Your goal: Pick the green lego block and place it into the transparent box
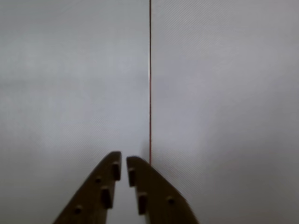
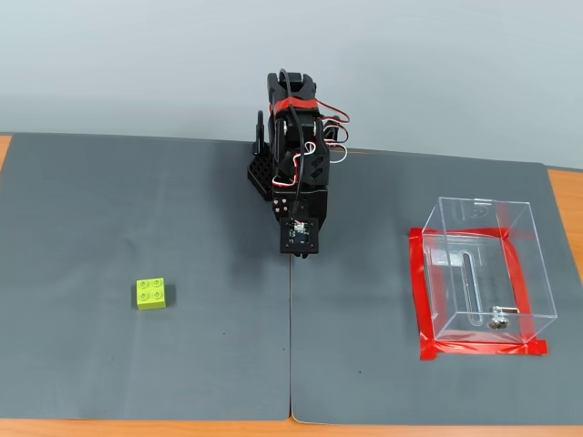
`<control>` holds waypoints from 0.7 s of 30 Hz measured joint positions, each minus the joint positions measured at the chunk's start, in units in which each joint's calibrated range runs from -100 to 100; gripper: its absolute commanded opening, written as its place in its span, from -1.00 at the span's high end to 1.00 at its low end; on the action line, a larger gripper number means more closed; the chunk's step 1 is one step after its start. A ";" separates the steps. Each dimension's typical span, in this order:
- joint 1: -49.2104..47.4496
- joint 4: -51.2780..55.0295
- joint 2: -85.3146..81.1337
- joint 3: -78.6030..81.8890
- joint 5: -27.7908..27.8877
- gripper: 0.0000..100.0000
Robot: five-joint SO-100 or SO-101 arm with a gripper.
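The green lego block (image 2: pixel 151 293) lies on the grey mat at the left in the fixed view, studs up. The transparent box (image 2: pixel 483 271) stands at the right on red tape, with a slot and a small metal piece at its base; it looks empty. The arm is folded at the back centre, and its gripper (image 2: pixel 297 255) points down over the mat's middle seam, far from both. In the wrist view the gripper (image 1: pixel 123 161) has its two dark fingers almost together with nothing between them. The block and box are out of the wrist view.
Two grey mats (image 2: pixel 109 364) meet at a seam (image 2: pixel 291 346) running from the arm toward the front; it shows as a thin red line (image 1: pixel 150 84) in the wrist view. Orange table edge (image 2: pixel 565 191) shows at the sides and front.
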 measured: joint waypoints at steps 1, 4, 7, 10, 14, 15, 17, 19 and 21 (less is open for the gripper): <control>0.00 0.00 0.00 0.00 0.00 0.96; 0.00 0.00 0.00 0.00 0.00 0.96; 0.00 0.00 0.00 0.00 0.00 0.96; 0.00 0.00 0.00 0.00 0.00 0.96; 0.00 0.00 0.00 0.00 0.00 0.95; 0.00 0.00 0.00 0.00 0.00 0.96; 0.00 0.00 0.00 0.00 0.00 0.96; 0.00 0.00 0.00 0.00 -0.05 0.95; 0.52 0.00 0.00 0.00 -0.10 0.96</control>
